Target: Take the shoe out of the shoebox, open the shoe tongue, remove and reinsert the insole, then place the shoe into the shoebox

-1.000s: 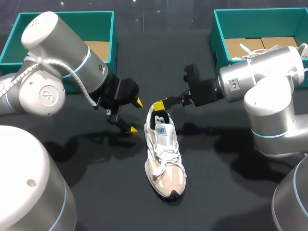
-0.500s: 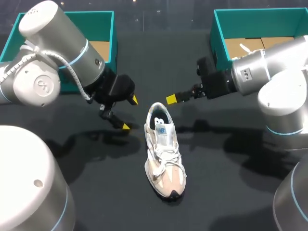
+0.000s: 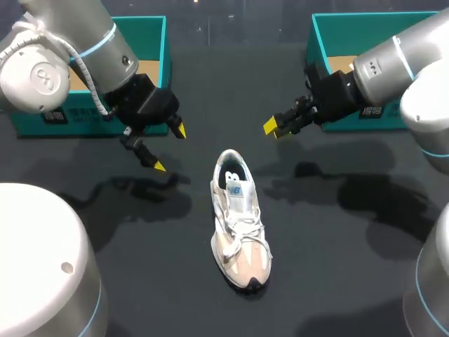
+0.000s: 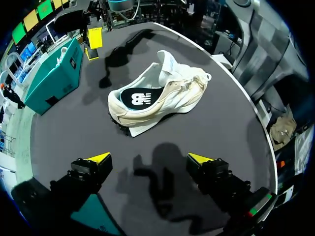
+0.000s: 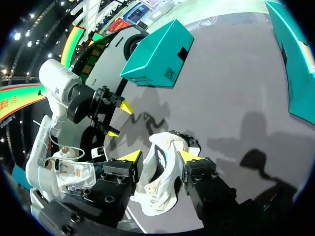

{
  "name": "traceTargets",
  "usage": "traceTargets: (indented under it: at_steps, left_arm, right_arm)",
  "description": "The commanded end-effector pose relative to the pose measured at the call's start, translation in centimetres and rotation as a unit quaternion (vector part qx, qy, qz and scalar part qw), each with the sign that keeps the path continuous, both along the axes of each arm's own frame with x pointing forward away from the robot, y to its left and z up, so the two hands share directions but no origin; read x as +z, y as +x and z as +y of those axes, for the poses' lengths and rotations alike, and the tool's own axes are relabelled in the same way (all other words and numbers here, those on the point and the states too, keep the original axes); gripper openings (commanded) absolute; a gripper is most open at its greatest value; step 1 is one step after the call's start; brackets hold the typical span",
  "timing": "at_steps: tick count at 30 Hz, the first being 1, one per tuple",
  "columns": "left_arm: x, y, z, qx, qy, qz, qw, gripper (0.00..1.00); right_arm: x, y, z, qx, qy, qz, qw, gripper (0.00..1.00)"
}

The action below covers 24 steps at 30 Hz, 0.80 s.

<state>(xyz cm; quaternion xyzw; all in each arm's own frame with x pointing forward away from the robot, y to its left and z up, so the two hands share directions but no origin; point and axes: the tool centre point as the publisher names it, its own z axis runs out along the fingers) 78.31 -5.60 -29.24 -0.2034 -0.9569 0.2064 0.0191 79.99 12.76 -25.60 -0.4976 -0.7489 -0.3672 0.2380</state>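
- The shoe (image 3: 238, 221) sits sole down on the dark table (image 3: 337, 274), out of the left box (image 3: 153, 49) and the right box (image 3: 313, 38). Its heel opening faces both grippers, likely for easy access.
- The left gripper (image 3: 170, 149) is spread wide and empty. The right gripper (image 3: 272, 127) is also parted and holds nothing.
- The shoe has a soft cream fabric upper and loose laces, with the dark insole (image 4: 140, 98) lying flat inside.

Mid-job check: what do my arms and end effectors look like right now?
The left arm and right arm are rounded silver-grey casings with light-blue joint rings. The left one carries a looping white ribbed cable and a round embossed cap mark. The left end effector and right end effector are black with bright yellow wedge tips.
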Motion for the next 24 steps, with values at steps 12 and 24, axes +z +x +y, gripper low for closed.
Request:
traceTargets:
  at_steps: [12, 24]
  left_arm:
    - [3.5, 2.0, 3.4, -0.032, 0.023, -0.005, 0.999, 1.00]
    - [5.2, 4.0, 5.6, -0.082, 0.052, -0.027, 0.995, 1.00]
  right_arm:
    - [2.0, 0.5, 0.0, 0.004, -0.182, 0.117, 0.976, 0.09]
    - [3.5, -2.4, 2.3, -0.060, -0.240, 0.134, 0.960, 0.00]
